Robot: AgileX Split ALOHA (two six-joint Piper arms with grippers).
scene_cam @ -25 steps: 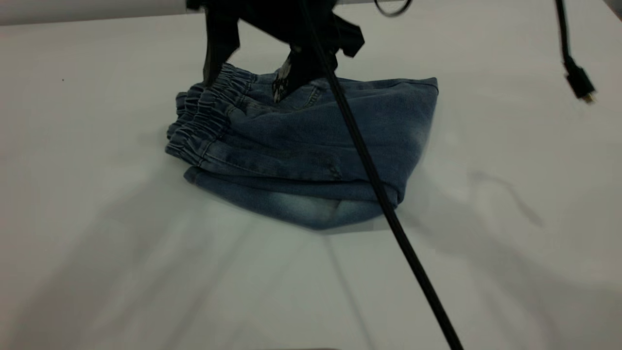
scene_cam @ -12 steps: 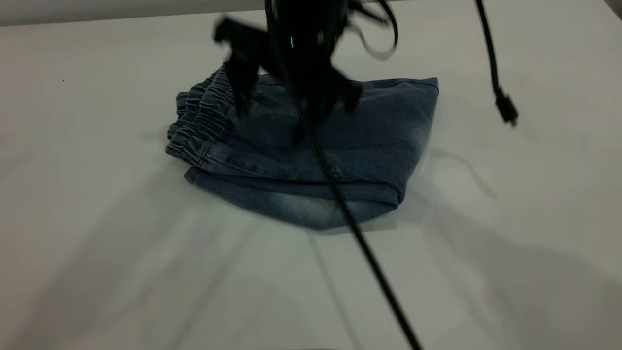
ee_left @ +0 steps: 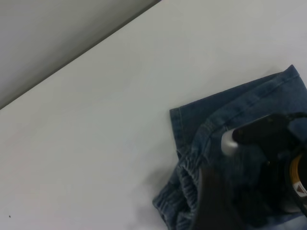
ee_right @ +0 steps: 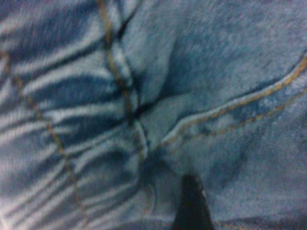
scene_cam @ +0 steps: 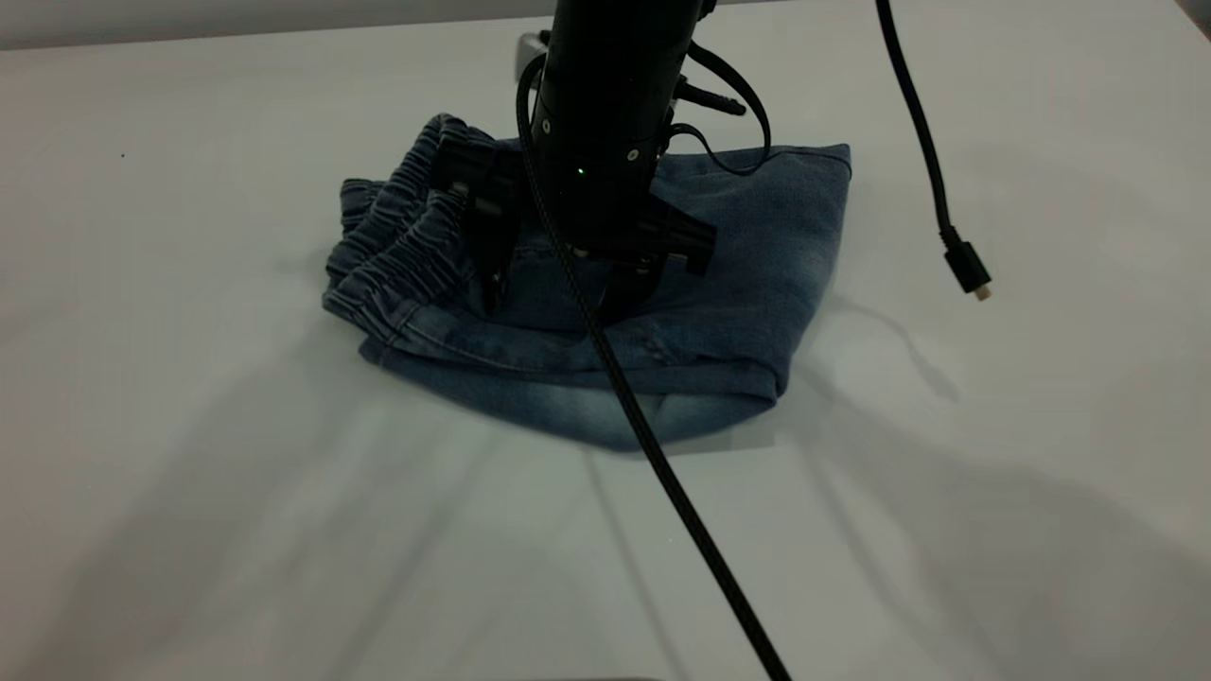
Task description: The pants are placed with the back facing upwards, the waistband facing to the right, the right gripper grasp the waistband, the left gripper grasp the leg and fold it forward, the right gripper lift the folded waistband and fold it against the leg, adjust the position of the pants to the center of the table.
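The pants [scene_cam: 747, 274] lie folded into a compact bundle on the white table [scene_cam: 189, 473]. The gathered waistband [scene_cam: 397, 236] is on top at the bundle's left end. My right gripper [scene_cam: 558, 298] stands upright on the bundle, open, with both fingertips pressed into the denim just right of the waistband. The right wrist view is filled with waistband gathers [ee_right: 62, 120], yellow pocket stitching [ee_right: 230, 110] and one dark fingertip [ee_right: 191, 196]. From the left wrist view the pants [ee_left: 201, 120] show at a distance, under the right gripper's grey cylinder [ee_left: 230, 142]. The leg is hidden in the fold. My left gripper is out of view.
A black cable [scene_cam: 681, 501] runs from the right arm across the pants to the near edge. A second cable ends in a plug [scene_cam: 967, 270] hanging right of the pants. The table's far edge [scene_cam: 189, 33] is behind the bundle.
The right gripper came almost straight down onto the denim. The waistband bunched up a little. The hanging plug swung left.
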